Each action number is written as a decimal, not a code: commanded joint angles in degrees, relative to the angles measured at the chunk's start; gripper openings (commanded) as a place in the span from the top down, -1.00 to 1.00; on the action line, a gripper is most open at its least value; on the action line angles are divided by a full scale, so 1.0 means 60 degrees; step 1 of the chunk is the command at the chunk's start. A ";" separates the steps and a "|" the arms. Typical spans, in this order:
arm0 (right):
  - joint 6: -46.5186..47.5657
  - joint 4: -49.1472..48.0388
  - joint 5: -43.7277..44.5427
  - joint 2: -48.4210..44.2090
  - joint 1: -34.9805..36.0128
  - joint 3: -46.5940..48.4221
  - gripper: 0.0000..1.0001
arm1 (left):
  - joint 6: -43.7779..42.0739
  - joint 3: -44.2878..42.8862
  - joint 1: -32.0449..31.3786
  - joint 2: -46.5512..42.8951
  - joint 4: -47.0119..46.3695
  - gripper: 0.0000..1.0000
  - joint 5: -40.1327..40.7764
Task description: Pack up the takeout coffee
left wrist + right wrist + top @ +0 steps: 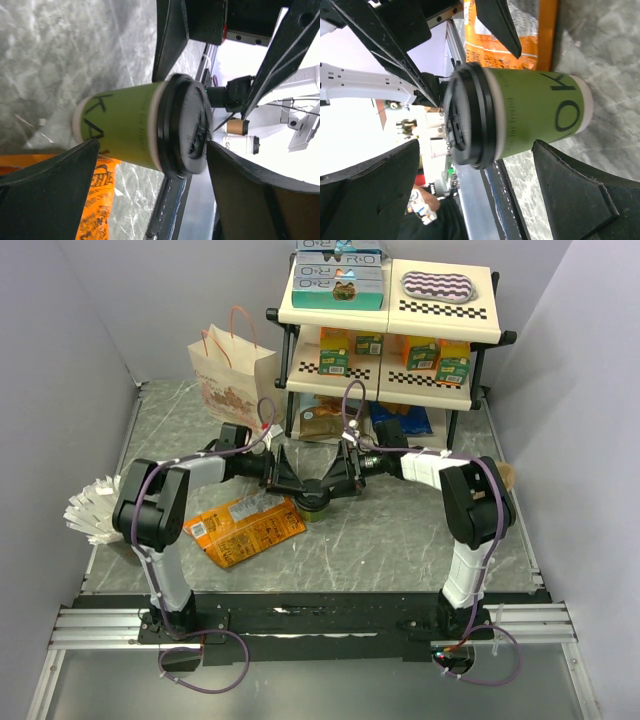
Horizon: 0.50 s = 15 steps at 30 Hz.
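Observation:
The takeout coffee (315,503), a green paper cup with a black lid, stands upright on the marble tabletop between the two arms. My left gripper (292,480) is open on the cup's left side. In the left wrist view the coffee (135,127) sits between the left gripper's (152,145) spread fingers, its lid close to one fingertip. My right gripper (340,480) is open on the other side. The right wrist view shows the coffee (530,112) between the right gripper's (476,145) wide-apart fingers, which do not touch it.
A paper bag (232,375) with pink handles stands at the back left. An orange snack packet (245,528) lies right beside the cup. A three-tier shelf (390,315) with boxes fills the back. A white ruffled item (95,508) lies at the left edge.

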<state>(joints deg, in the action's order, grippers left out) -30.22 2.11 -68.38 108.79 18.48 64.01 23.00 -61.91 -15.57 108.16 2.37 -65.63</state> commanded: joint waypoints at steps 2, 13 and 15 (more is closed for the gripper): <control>0.0684 0.0350 -0.0117 -0.0511 -0.0019 -0.0048 -1.00 | -0.0493 0.0503 -0.0012 -0.0741 0.0161 -0.90 -0.0444; 0.1140 0.0542 -0.0249 0.0338 0.0289 0.0069 -0.97 | -0.0011 0.0504 -0.0027 -0.0053 -0.0615 -0.87 -0.0517; 0.1140 0.0455 -0.0307 0.0442 0.0347 0.0084 -0.96 | 0.0077 0.0504 -0.0012 0.0108 -0.0703 -0.87 -0.0532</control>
<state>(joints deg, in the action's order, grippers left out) -25.17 5.23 -68.60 109.84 19.42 64.01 22.44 -58.74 -15.57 107.42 2.04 -66.94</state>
